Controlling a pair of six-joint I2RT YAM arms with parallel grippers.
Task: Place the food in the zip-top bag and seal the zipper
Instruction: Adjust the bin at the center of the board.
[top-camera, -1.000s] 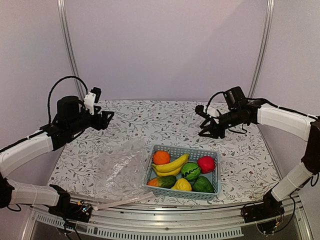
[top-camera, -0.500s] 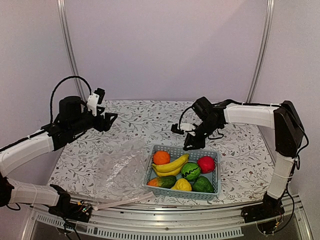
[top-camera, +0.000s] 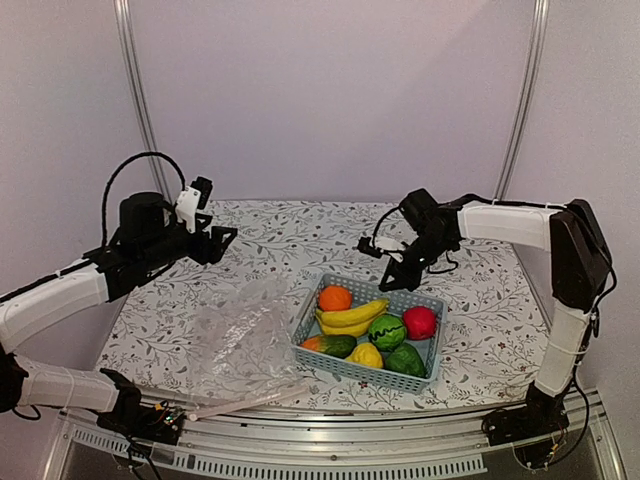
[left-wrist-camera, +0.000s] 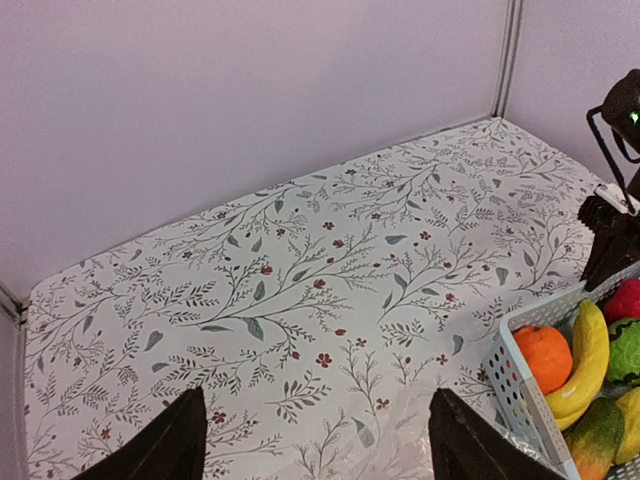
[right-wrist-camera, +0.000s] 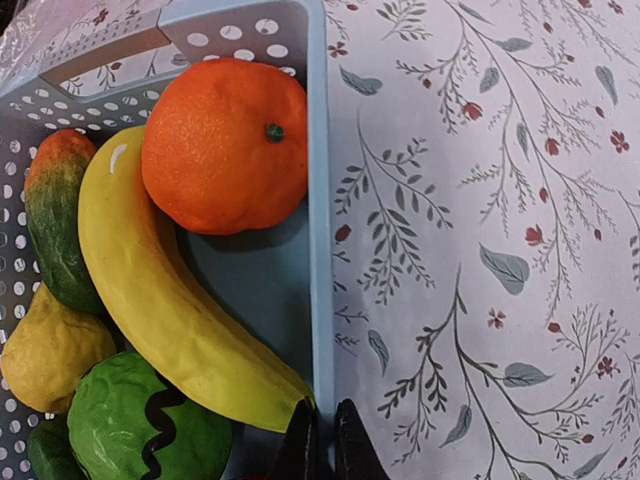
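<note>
From above, a floral-print table (top-camera: 300, 235) meets pale walls (top-camera: 330, 90). The zip-top bag (top-camera: 240, 335) lies lower left, beside the basket (top-camera: 345, 367) of food (top-camera: 352, 315).

Left wrist: the left gripper (left-wrist-camera: 318, 445) is spread wide, empty.

Right wrist: at bottom centre, the right gripper (right-wrist-camera: 322, 445) pinches the basket's wall.

basket (top-camera: 360, 367): right of centre, holds orange (top-camera: 335, 297), banana (top-camera: 352, 315), watermelon (top-camera: 386, 331), apple (top-camera: 420, 322), lemon (top-camera: 366, 355), green pepper (top-camera: 405, 360), green-orange piece (top-camera: 328, 345) | zip-top bag (top-camera: 240, 340): flat, just left of basket, zipper (top-camera: 245, 402) along near edge | right gripper (top-camera: 388, 283): at basket's far rim, jaws pinched together | left gripper (top-camera: 222, 240): raised, far left, apart from bag
</note>
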